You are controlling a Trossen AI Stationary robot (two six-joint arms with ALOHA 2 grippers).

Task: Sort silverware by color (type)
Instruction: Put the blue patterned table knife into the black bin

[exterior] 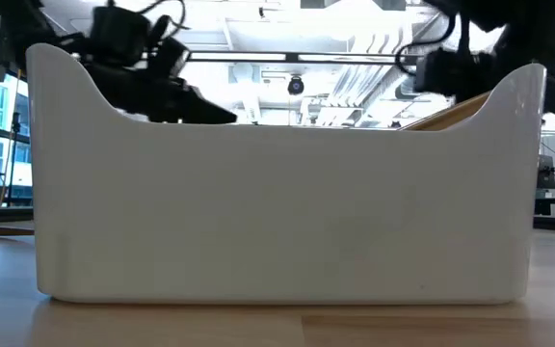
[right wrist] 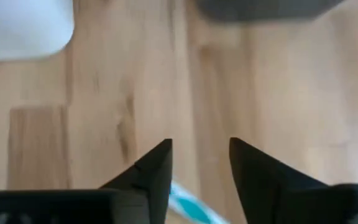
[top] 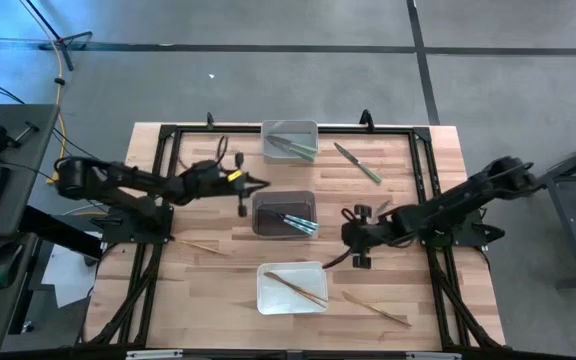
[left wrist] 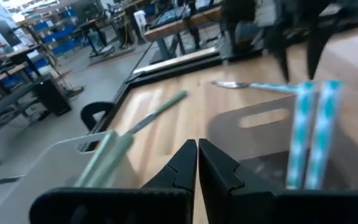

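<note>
Three bins stand in a row down the table's middle. The far light bin [top: 290, 128] holds olive green silverware [left wrist: 104, 163]. Pale blue silverware [top: 298, 223] lies in the dark middle bin [top: 268, 203]. In the near white bin [top: 268, 295] are tan wooden pieces [top: 298, 288]. My left gripper [top: 263, 183] is shut and empty, pointing level between the far bin and the dark bin. My right gripper [right wrist: 201, 146] is open, tilted down over bare table right of the dark bin. A blue-handled piece [right wrist: 188, 202] lies below its fingers; whether they touch it I cannot tell.
Loose on the table lie a green knife [top: 358, 163] at the far right, a wooden piece [top: 376, 308] near the front right and another [top: 200, 246] left of the dark bin. A black frame [top: 168, 132] runs round the table's edges. The white bin [exterior: 277, 193] fills the low view.
</note>
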